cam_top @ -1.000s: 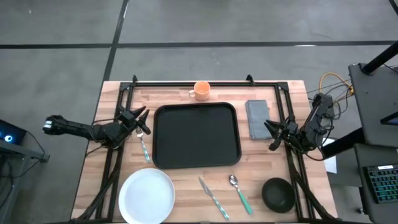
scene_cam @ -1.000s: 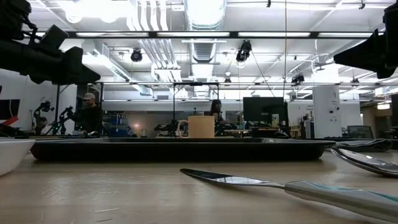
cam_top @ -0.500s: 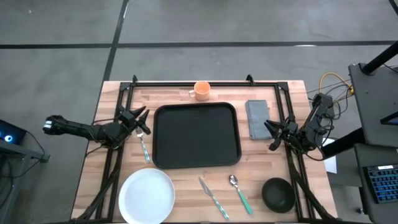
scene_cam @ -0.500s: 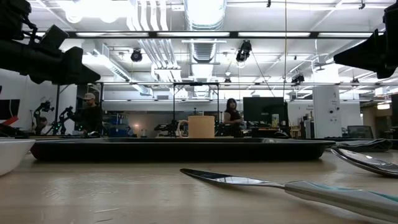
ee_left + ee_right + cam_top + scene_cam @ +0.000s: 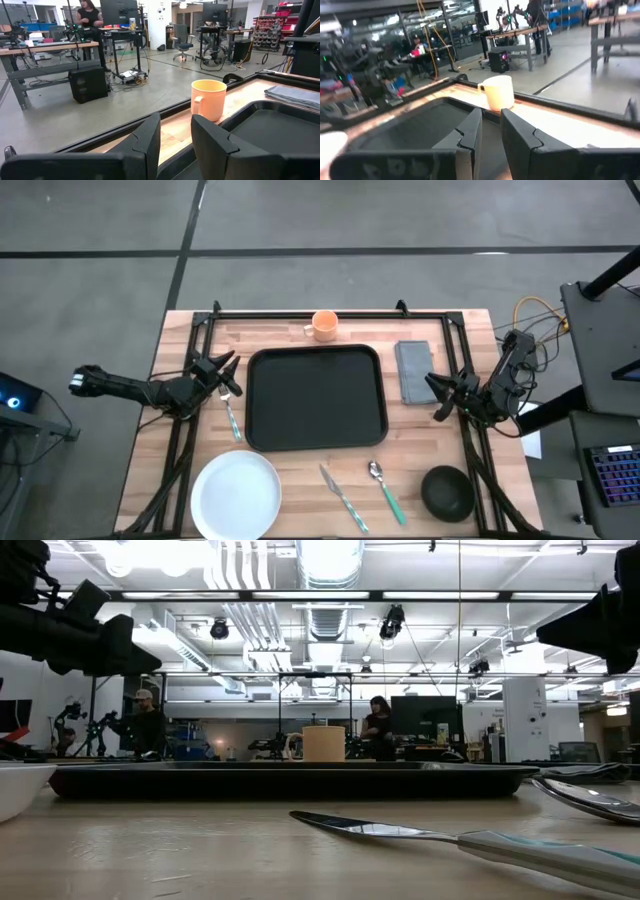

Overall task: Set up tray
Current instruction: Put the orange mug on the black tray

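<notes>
The black tray [image 5: 315, 398] lies flat in the middle of the table, with nothing on it; it also shows in the low view [image 5: 290, 780]. My left gripper [image 5: 222, 370] hangs open and empty at the tray's left side, above the head of a teal-handled fork [image 5: 233, 420]. My right gripper [image 5: 438, 396] hangs open and empty at the tray's right side, beside a folded grey napkin [image 5: 413, 372]. Both wrist views look past the open fingers to an orange cup [image 5: 208, 99] [image 5: 497, 92] that stands at the table's far edge [image 5: 325, 325].
A white plate [image 5: 237, 493] sits at the near left. A knife [image 5: 343, 498] and a teal-handled spoon [image 5: 384, 485] lie near the front edge, and a black bowl [image 5: 447, 491] at the near right. Black frame rails [image 5: 190, 410] run along both table sides. People stand in the room beyond [image 5: 147, 725].
Neither arm has moved, apart from a slight turn of my right gripper, and nothing on the table has moved. A person in the room behind has walked a little to the right in the low view.
</notes>
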Motion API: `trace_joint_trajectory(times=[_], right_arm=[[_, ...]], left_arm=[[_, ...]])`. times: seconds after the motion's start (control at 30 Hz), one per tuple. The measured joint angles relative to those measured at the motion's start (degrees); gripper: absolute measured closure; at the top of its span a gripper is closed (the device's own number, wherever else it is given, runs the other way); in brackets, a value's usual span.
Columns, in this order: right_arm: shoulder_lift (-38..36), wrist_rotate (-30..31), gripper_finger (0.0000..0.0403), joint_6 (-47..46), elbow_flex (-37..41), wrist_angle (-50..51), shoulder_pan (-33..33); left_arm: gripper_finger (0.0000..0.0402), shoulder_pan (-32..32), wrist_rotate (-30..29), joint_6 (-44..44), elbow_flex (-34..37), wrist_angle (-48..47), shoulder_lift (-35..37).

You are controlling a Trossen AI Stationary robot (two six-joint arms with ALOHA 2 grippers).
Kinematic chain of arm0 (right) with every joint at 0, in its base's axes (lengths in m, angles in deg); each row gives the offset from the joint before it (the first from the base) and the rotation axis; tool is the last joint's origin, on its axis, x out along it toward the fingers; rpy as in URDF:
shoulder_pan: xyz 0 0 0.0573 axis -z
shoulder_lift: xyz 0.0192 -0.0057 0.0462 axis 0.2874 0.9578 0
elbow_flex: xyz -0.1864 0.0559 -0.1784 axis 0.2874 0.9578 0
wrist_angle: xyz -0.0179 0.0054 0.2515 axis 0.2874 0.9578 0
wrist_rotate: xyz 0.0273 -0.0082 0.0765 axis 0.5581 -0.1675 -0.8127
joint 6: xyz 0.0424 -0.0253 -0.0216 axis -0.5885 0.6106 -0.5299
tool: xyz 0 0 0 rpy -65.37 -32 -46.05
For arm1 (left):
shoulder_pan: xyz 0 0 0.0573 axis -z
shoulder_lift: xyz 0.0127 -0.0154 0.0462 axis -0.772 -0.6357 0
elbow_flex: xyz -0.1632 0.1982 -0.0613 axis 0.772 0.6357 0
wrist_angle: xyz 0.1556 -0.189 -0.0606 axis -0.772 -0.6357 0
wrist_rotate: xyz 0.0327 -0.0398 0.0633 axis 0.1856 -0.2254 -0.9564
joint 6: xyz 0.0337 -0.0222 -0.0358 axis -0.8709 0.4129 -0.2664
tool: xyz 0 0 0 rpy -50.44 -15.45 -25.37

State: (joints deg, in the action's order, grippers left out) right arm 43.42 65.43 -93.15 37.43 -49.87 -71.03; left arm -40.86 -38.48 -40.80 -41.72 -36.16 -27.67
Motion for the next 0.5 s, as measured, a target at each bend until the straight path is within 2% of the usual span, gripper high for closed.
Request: trace_joint_trajectory(times=[0.27, 0.5], right_arm=[[0.0, -0.8, 0.0344, -0.5, 0.0, -0.3, 0.0], [0.0, -6.0, 0.0344, 11.3, -2.9, -3.6, 0.0]], left_arm=[[0.031, 0.0, 0.1, 0.0, 0.0, 0.4, 0.0], [0.031, 0.0, 0.1, 0.1, 0.0, 1.3, 0.0]])
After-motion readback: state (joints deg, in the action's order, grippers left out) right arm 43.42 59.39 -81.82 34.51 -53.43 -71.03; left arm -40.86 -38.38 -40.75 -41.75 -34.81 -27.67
